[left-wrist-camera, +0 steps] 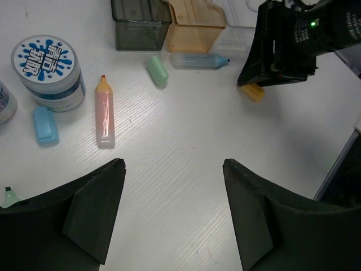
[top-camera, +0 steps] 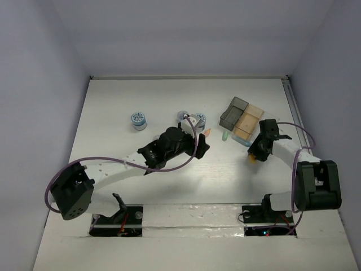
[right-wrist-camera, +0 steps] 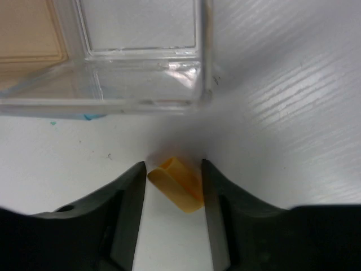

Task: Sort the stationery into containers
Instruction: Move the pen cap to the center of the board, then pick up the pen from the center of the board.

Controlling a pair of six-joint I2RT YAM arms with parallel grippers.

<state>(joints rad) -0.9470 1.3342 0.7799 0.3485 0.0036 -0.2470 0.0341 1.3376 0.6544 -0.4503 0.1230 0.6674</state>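
Observation:
An orange capsule piece [right-wrist-camera: 177, 183] lies on the table between the fingers of my right gripper [right-wrist-camera: 173, 164]. The jaws stand close around it: the right finger touches it and a sliver of gap shows at the left finger. From above, this gripper [top-camera: 256, 152] sits just in front of the clear bin [top-camera: 255, 134], which adjoins the tan bin [top-camera: 249, 120], with the dark grey bin [top-camera: 234, 111] beyond that. My left gripper [left-wrist-camera: 172, 164] is open over bare table, with nothing between its fingers. Ahead of it lie a pink-orange piece [left-wrist-camera: 104, 111], a blue piece [left-wrist-camera: 45, 124], a green piece [left-wrist-camera: 157, 70] and a tub with a patterned lid [left-wrist-camera: 48, 65].
Three lidded tubs stand at mid table, left of the bins. A clear blue-tipped piece [left-wrist-camera: 200, 60] lies against the bins' front. White walls enclose the table on three sides. The left arm's cable loops over the near left part of the table.

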